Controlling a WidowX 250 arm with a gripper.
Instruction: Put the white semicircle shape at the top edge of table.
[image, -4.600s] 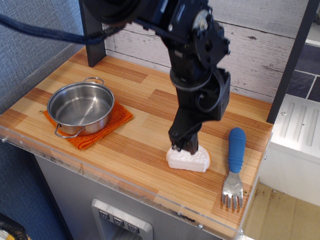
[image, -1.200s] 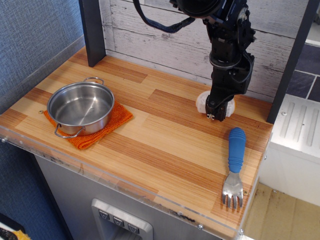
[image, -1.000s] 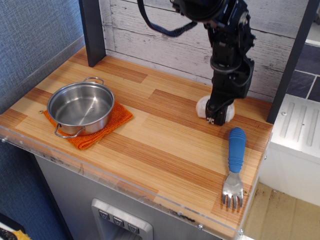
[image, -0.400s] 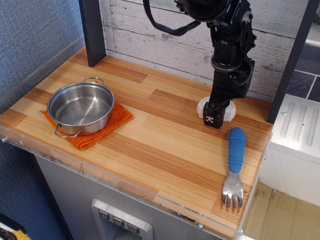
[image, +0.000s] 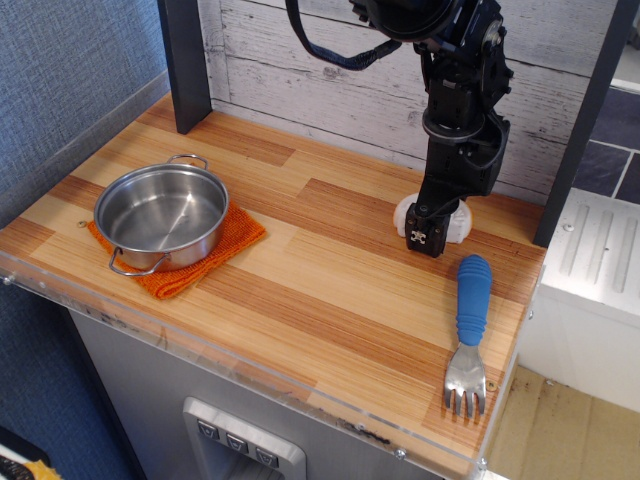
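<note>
The small white semicircle shape (image: 452, 222) lies on the far right of the striped wooden table (image: 330, 270), near the white plank wall (image: 330, 70). The black gripper (image: 423, 238) stands directly in front, covering part of it; I cannot tell whether its jaws grip anything. 1 blue-handled fork (image: 468, 335) lies nearer, right.

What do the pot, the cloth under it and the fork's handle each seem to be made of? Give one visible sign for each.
Pot: polished metal, probably steel, going by its mirror-like sheen.
Cloth: orange woven or knitted fabric, with a rough, matte texture.
Fork: its blue handle looks like ridged moulded plastic or rubber, while the tines shine like metal.
</note>
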